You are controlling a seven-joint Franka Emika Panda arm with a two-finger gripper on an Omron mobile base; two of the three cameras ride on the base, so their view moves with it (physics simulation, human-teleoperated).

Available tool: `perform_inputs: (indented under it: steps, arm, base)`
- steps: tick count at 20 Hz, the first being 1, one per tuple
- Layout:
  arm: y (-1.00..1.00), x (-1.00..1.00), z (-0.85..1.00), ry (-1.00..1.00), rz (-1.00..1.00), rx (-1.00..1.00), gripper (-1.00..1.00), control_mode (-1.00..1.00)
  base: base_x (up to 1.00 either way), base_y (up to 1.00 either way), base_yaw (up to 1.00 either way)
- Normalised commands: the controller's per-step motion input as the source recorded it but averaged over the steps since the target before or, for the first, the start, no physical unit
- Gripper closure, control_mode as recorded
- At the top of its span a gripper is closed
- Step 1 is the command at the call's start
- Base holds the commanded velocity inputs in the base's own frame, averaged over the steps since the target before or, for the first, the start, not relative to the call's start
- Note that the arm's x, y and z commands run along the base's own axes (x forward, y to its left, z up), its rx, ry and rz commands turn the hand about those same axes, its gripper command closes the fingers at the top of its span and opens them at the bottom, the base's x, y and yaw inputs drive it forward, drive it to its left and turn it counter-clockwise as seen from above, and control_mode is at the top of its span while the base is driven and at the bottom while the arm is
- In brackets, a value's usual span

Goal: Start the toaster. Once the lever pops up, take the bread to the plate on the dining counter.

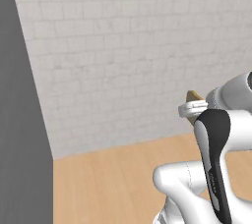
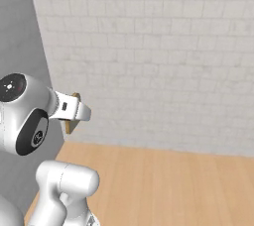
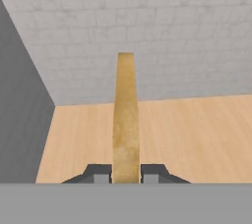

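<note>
From the left base view, the white arm rises at the lower right, and a tan corner of the bread [image 1: 194,95] pokes out above the gripper [image 1: 193,109], against a white tiled wall [image 1: 123,46] with a wooden floor [image 1: 108,183] below. From the right base view, the bread [image 2: 72,123] shows as a small tan edge behind the gripper [image 2: 74,116], beside a grey panel [image 2: 20,31]. Along the hand view, the 2 dark fingertips [image 3: 100,173] are closed on the slice, which stands edge-on between them, pointing away from the hand.
</note>
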Motion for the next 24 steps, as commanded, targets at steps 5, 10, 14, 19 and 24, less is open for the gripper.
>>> perform_inputs:
  steps: [5, 10, 14, 19, 24]
  arm:
    - [0.0, 0.0, 0.0, 0.0, 0.0, 0.0, 1.0, 1.0]
    - [0.0, 0.0, 0.0, 0.0, 0.0, 0.0, 1.0, 1.0]
    - [0.0, 0.0, 0.0, 0.0, 0.0, 0.0, 1.0, 1.0]
    - [0.0, 0.0, 0.0, 0.0, 0.0, 0.0, 1.0, 1.0]
    - [0.0, 0.0, 0.0, 0.0, 0.0, 0.0, 1.0, 1.0]
  base:
    - [1.0, -0.08, -0.18]
    - [0.81, -0.19, -0.5]
    - [0.61, -0.2, -0.6]
    - [0.55, -0.18, -0.63]
    - [0.61, -0.06, -0.61]
